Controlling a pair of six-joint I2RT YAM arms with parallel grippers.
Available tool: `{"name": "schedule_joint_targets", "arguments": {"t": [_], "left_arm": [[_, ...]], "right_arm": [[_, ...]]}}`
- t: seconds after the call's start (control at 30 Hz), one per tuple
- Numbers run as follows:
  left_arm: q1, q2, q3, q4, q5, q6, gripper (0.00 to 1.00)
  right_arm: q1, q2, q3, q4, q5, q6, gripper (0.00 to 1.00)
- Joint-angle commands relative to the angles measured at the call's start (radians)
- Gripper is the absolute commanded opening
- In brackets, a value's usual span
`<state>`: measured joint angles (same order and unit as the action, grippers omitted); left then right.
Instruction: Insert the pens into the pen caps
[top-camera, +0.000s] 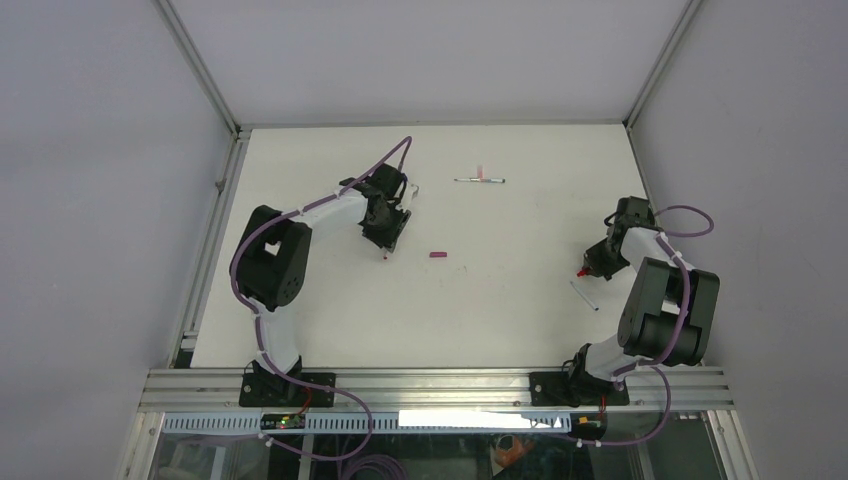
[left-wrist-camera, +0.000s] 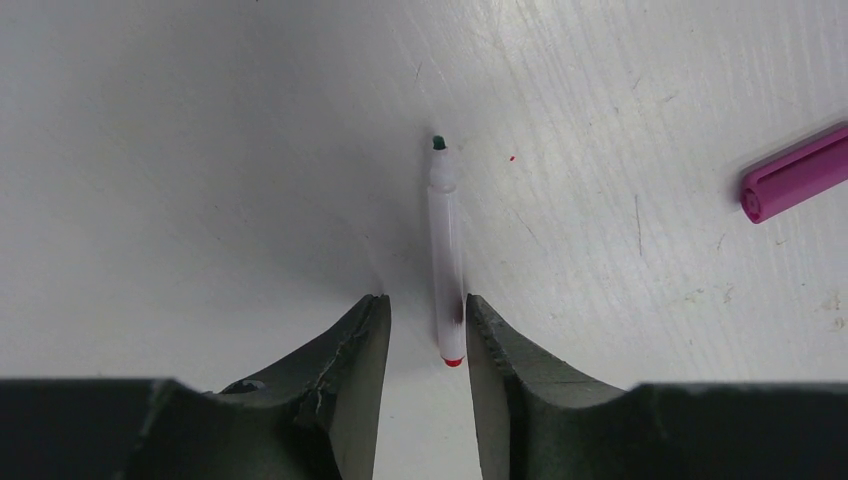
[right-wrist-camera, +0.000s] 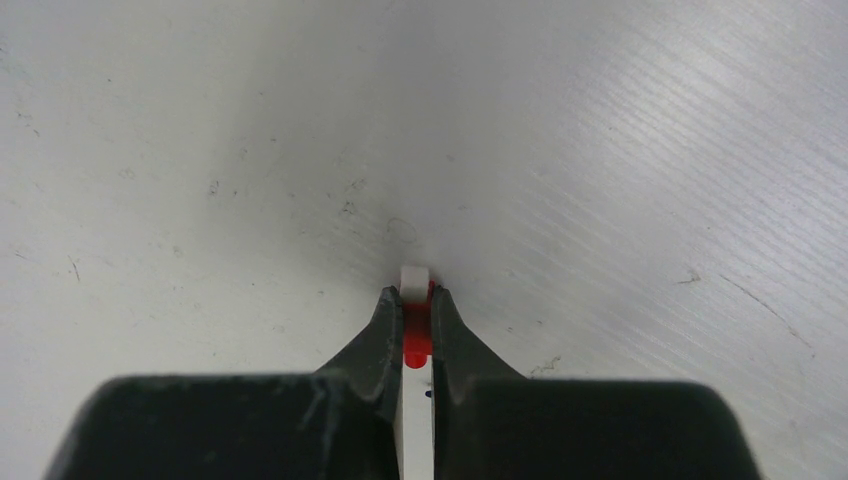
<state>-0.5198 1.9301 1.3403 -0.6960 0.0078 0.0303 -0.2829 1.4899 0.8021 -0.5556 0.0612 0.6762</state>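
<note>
In the left wrist view a white pen (left-wrist-camera: 446, 240) with a red rear end and a dark tip lies on the table. It sits between the parted fingers of my left gripper (left-wrist-camera: 425, 300), against the right finger and apart from the left one. A magenta cap (left-wrist-camera: 795, 175) lies to its right, also seen from above (top-camera: 437, 256). My left gripper (top-camera: 385, 245) is at centre left. My right gripper (right-wrist-camera: 416, 292) is shut on a red cap (right-wrist-camera: 416, 335) with a white piece at its tip. From above it (top-camera: 583, 268) is low over the table at the right.
A thin pen (top-camera: 480, 180) lies at the back centre with a small pink cap (top-camera: 481, 172) beside it. Another pen (top-camera: 584, 295) with a blue end lies just in front of my right gripper. Metal frame rails border the white table (top-camera: 500, 310).
</note>
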Motion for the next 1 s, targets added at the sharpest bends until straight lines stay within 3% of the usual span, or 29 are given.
{"name": "schedule_joint_targets", "arguments": {"t": [0.0,0.47,0.57,0.87,0.97], "left_arm": [[-0.002,0.004,0.008,0.030,0.035,-0.028,0.34],[-0.029,0.048,-0.035,0.051,-0.035,-0.056,0.24],[-0.031,0.059,-0.042,0.056,-0.031,-0.063,0.00],[-0.034,0.054,-0.041,0.046,-0.039,-0.085,0.00],[-0.031,-0.001,-0.053,0.071,0.027,-0.065,0.00]], "right_arm": [[-0.005,-0.022,-0.016,0.005,-0.017,0.003,0.00],[-0.011,-0.065,-0.040,0.013,-0.035,0.006,0.00],[-0.013,-0.080,-0.041,0.013,-0.042,0.008,0.00],[-0.014,-0.094,-0.056,0.052,-0.096,0.013,0.00],[-0.014,-0.095,-0.056,0.077,-0.128,0.006,0.00]]}}
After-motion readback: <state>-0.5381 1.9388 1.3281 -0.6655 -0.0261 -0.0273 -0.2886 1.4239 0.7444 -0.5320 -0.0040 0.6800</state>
